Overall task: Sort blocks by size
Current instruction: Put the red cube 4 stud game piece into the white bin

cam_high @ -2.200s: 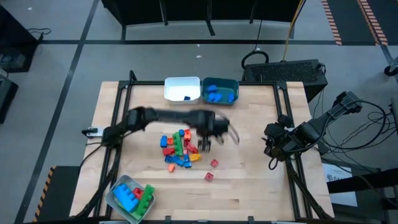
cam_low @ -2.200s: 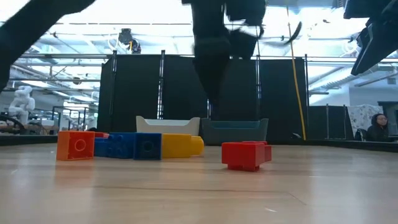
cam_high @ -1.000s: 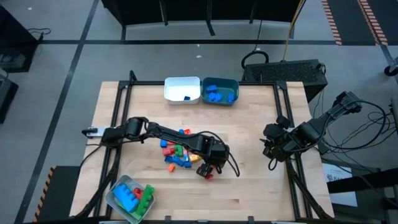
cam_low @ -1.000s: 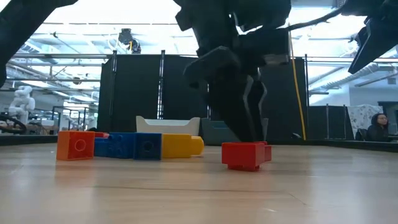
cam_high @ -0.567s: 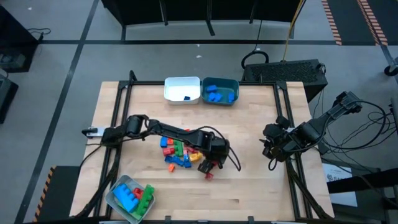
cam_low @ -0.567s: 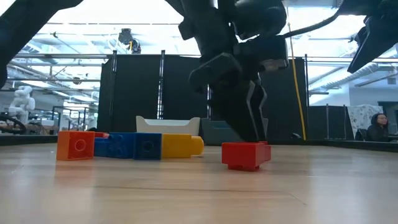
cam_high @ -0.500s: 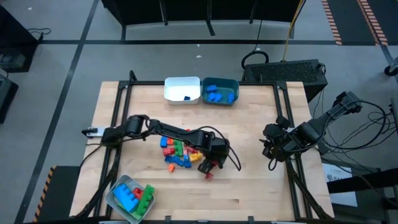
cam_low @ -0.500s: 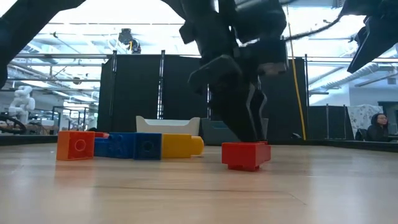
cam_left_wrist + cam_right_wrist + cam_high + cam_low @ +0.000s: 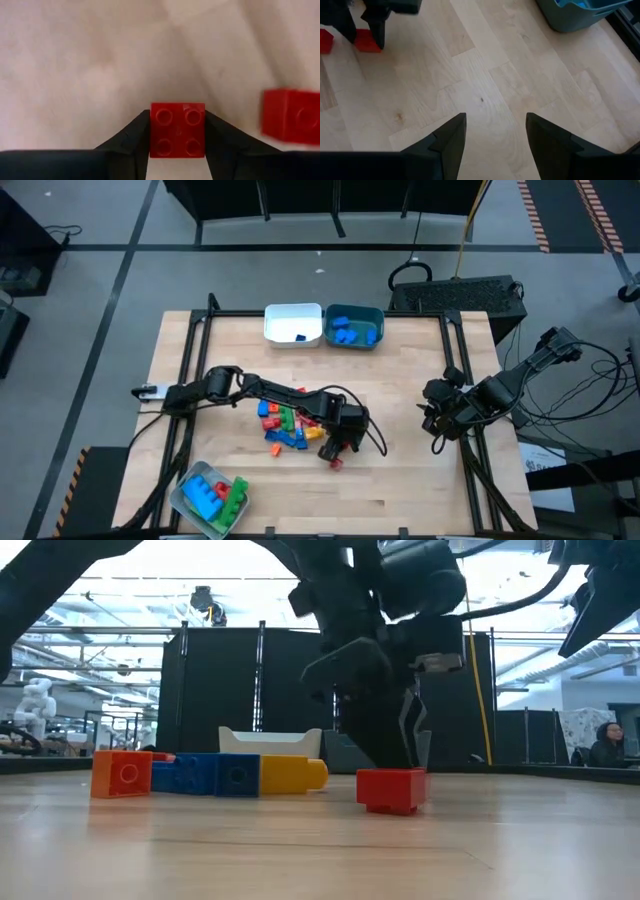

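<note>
A small red block (image 9: 177, 130), four studs on top, rests flat on the wooden table right of the mixed pile of blocks (image 9: 285, 425). My left gripper (image 9: 177, 116) reaches down over it and is shut on it, also shown in the high view (image 9: 340, 447). A second red block (image 9: 290, 116) lies close beside it, nearer the table's front edge (image 9: 335, 463). In the low view this nearer block (image 9: 392, 788) hides the held one. My right gripper (image 9: 495, 135) hovers open with nothing in it over the table's right edge (image 9: 437, 420). My left gripper pinches the red block by two opposite side faces (image 9: 152, 131), one finger (image 9: 135, 132) on each side. The fingers come from above, slanting down. The block sits flat on the table, studs up.
A white bin (image 9: 293, 323) and a teal bin (image 9: 354, 326) with blue blocks stand at the far edge. A clear bin (image 9: 210, 495) with blue and green blocks sits at the near left corner. Orange, blue and yellow blocks (image 9: 205, 774) line the pile's near side.
My left gripper has sunk a little over the red block and its fingers have closed in on the block's sides. The block stays on the table; its corner that stuck out behind the nearer red block in the low view no longer shows.
</note>
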Action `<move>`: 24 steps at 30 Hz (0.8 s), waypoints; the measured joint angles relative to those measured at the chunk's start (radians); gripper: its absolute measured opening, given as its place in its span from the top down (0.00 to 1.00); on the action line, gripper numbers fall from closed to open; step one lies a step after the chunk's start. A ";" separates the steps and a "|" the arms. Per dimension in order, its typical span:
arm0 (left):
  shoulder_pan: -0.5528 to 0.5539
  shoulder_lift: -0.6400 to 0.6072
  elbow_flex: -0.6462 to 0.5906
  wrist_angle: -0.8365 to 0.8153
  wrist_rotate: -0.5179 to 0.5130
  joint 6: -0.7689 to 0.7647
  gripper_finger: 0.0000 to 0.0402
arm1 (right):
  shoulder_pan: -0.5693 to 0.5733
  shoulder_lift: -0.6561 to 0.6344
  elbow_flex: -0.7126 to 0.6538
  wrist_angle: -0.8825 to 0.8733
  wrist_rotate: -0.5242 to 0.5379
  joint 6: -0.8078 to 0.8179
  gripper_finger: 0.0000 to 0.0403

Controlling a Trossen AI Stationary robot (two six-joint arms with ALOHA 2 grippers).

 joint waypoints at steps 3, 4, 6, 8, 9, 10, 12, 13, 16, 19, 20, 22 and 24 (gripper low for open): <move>0.003 -0.045 0.004 -0.015 -0.156 -0.001 0.64 | 0.000 0.000 0.000 0.000 0.000 0.000 0.52; 0.009 -0.065 0.006 -0.015 -0.210 -0.005 0.64 | 0.000 0.000 0.000 0.000 0.000 0.000 0.52; 0.028 -0.104 0.009 -0.036 -0.300 -0.028 0.64 | 0.000 0.000 0.000 0.000 0.000 0.000 0.52; 0.055 -0.139 0.009 -0.081 -0.373 -0.070 0.64 | 0.000 0.000 0.000 0.000 0.000 -0.001 0.52; 0.072 -0.154 0.008 -0.100 -0.415 -0.093 0.64 | 0.000 0.000 0.000 0.000 0.000 -0.001 0.52; 0.090 -0.172 0.008 -0.119 -0.463 -0.113 0.64 | 0.000 0.000 0.000 0.000 0.001 -0.002 0.52; 0.134 -0.212 0.008 -0.180 -0.570 -0.138 0.64 | 0.000 0.000 0.000 0.000 0.001 -0.003 0.52; 0.159 -0.228 0.008 -0.213 -0.624 -0.148 0.64 | 0.000 0.000 0.000 0.000 0.001 -0.003 0.52; 0.252 -0.261 0.008 -0.321 -0.696 -0.196 0.64 | 0.000 0.000 0.000 0.000 0.001 -0.002 0.52; 0.355 -0.291 -0.008 -0.361 -0.695 -0.259 0.64 | 0.000 0.000 0.000 0.000 0.001 -0.002 0.52; 0.391 -0.304 -0.022 -0.354 -0.695 -0.280 0.64 | 0.000 0.000 -0.001 0.000 0.001 -0.001 0.52; 0.457 -0.334 -0.071 -0.320 -0.695 -0.315 0.64 | 0.000 0.000 -0.007 0.006 0.002 -0.001 0.52; 0.516 -0.357 -0.140 -0.273 -0.695 -0.324 0.64 | 0.000 0.000 -0.024 0.018 0.001 -0.002 0.52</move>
